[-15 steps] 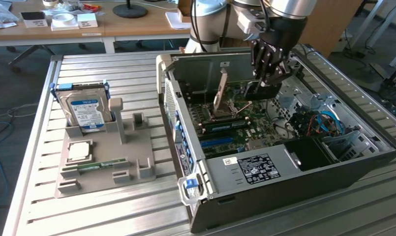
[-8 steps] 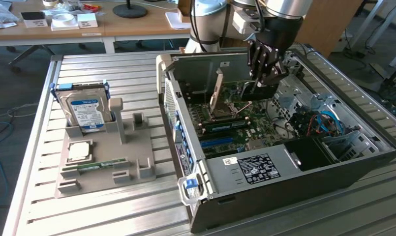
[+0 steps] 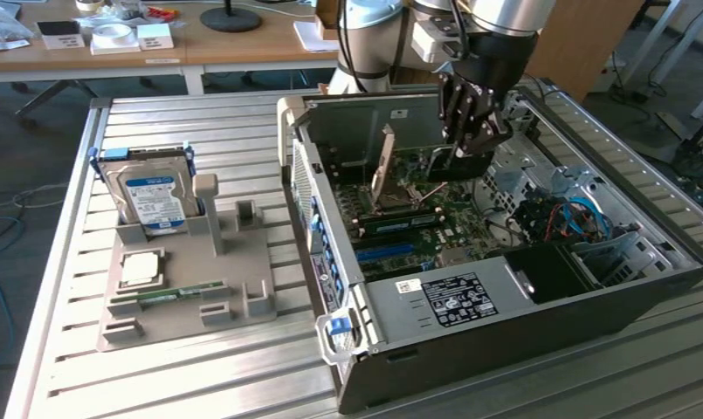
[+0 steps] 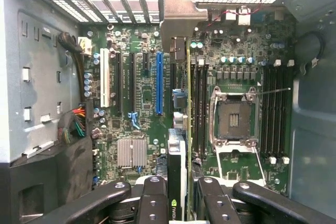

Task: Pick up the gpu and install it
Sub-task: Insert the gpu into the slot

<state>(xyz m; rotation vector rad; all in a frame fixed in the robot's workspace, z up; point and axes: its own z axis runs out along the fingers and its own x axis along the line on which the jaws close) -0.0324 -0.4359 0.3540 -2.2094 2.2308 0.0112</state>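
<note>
The gripper (image 3: pixel 469 150) is reaching down into the open computer case (image 3: pixel 630 288) in the upper right of the exterior view. Its fingers (image 4: pixel 152 198) are clamping the gpu (image 4: pixel 176 153) from both sides, so the card is hanging edge-on between them over the motherboard (image 4: pixel 136 124). In the wrist view the card's thin edge is running away from the gripper toward its metal bracket (image 4: pixel 176 19) near the case's rear wall. The edge is passing just beside the 1 long blue slot (image 4: pixel 158 82), between that slot and the CPU socket (image 4: pixel 233 116). I cannot tell whether the card's contacts are touching any slot. The main risk, as I am judging it, is misalignment. If the edge is sitting slightly off its slot or is tilting, a downward push would be driving it into the board and scraping the small capacitors nearby. The bracket could also be catching on the rear wall and levering the card sideways. The grip is taking the card at only 1 end, so any such snag could be twisting it in the fingers. The hard drive (image 3: pixel 153 196) is standing well apart at the exterior view's left.
</note>
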